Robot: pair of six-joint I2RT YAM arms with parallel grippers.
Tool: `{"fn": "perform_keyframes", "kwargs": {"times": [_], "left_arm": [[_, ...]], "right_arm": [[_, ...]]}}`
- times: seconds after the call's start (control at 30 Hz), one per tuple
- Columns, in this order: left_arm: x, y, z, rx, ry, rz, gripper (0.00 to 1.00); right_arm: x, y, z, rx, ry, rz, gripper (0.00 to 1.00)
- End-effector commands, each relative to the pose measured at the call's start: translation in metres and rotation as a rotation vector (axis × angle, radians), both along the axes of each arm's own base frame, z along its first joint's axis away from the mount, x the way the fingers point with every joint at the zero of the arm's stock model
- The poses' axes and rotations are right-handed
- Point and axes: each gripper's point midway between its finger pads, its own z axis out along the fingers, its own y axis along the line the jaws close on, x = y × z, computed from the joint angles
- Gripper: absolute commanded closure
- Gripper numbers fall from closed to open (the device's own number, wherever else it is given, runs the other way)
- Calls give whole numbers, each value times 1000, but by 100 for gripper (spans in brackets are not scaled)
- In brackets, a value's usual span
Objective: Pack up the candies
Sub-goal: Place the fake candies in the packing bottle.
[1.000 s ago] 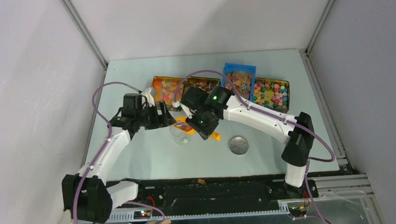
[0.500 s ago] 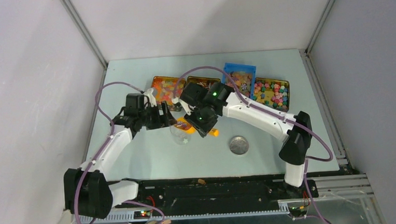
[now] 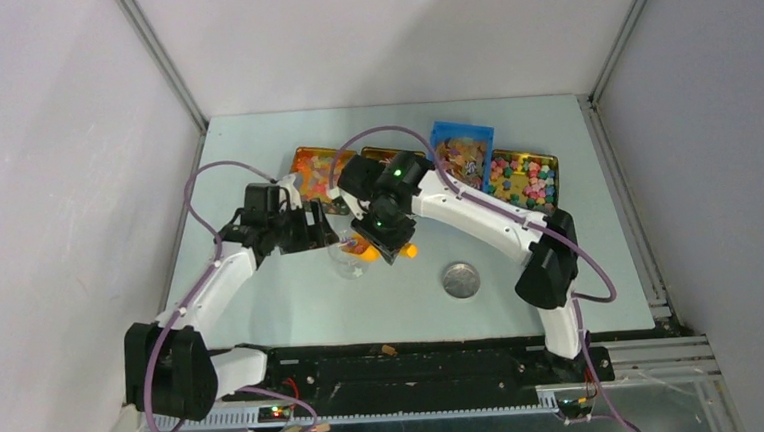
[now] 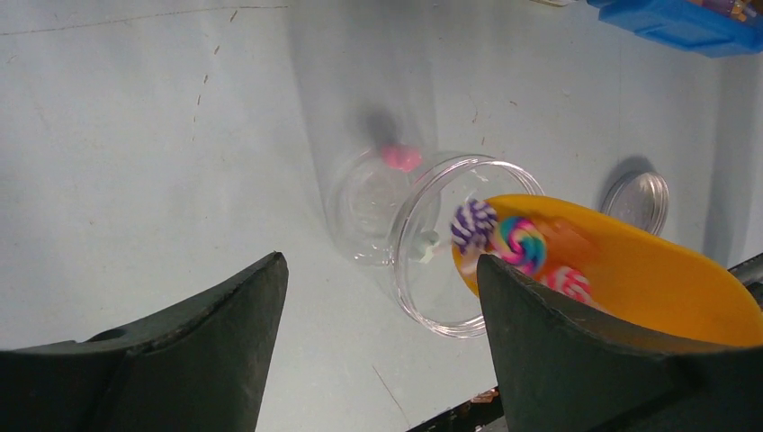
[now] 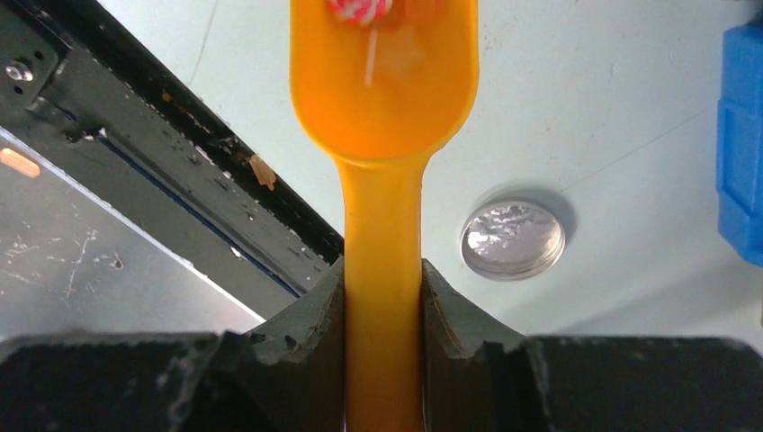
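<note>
A clear jar (image 3: 345, 261) stands on the table, just beyond the tips of my open left gripper (image 3: 321, 226). In the left wrist view the jar (image 4: 432, 243) holds a pink candy (image 4: 400, 157) and a pale piece, and the left gripper (image 4: 378, 265) grips nothing. My right gripper (image 3: 389, 238) is shut on the handle of the orange scoop (image 3: 364, 245). The scoop bowl (image 4: 630, 279) is at the jar's rim with swirl lollipops (image 4: 517, 243) at its lip. The right wrist view shows the gripper (image 5: 382, 270) clamping the scoop (image 5: 382, 81), with a red-white lollipop (image 5: 360, 9) in it.
A round silver lid (image 3: 460, 279) lies right of the jar, also in the right wrist view (image 5: 513, 238). Along the back stand candy tins (image 3: 317, 168) (image 3: 524, 179) and a blue box (image 3: 462, 149). The black front rail (image 5: 180, 180) runs well in front of the scoop.
My right arm has moved the scoop only slightly, its bowl staying at the jar's mouth. The left arm has barely shifted.
</note>
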Motion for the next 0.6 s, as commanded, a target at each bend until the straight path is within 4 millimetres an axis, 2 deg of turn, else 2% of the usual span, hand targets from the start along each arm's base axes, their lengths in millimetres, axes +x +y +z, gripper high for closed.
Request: {"fn": "perform_keyframes", "kwargs": {"times": [0.0,0.4,0.57], "left_arm": [[7,-1,16,4,-47,3,16],[13,1,52,3,-149,3,12],[10,8,58,43,-161,6,11]], "right_arm": [[-2,-4,3,-15,14,2,100],[0,-5,6,-56,-1,10,100],[2,-2,11,-52,-20,16,100]]}}
